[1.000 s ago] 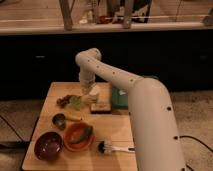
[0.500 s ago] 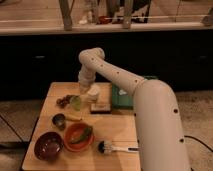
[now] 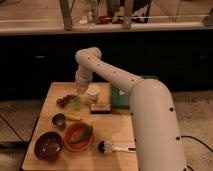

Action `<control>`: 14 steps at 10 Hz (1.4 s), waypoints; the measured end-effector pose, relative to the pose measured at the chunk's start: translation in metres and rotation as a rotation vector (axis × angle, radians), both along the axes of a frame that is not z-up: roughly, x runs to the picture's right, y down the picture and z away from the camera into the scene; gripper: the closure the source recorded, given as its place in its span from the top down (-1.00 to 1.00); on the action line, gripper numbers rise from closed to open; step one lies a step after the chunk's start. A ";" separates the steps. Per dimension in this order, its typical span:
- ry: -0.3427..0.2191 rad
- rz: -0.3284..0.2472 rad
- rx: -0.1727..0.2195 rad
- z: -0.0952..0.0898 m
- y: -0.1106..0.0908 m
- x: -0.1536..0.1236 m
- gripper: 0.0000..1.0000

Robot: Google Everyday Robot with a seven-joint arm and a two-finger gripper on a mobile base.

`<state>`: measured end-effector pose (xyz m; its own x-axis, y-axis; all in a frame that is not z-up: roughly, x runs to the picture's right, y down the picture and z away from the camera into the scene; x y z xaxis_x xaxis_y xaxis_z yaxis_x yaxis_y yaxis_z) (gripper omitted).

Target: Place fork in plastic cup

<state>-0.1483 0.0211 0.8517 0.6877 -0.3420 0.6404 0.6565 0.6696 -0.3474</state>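
Observation:
The plastic cup is a small translucent pale-green tumbler standing at the back left of the wooden table. My gripper hangs at the end of the white arm, just above and slightly behind the cup, between it and the taller white cup. I cannot make out the fork; it may be hidden at the gripper. A small dark metal cup stands nearer the front left.
An orange bowl with a green item, a dark red bowl and a white-handled brush sit along the front. A green box and a dark block lie by the white cup. A reddish item lies left of the plastic cup.
The gripper has shifted left, from over the white cup toward the pale-green cup. Nothing on the table has moved.

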 end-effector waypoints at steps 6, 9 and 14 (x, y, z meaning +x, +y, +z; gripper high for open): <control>-0.035 -0.063 -0.019 -0.001 0.006 -0.015 -1.00; -0.028 -0.069 -0.033 0.002 0.007 -0.016 -0.55; -0.011 -0.066 -0.046 0.007 0.007 -0.013 0.43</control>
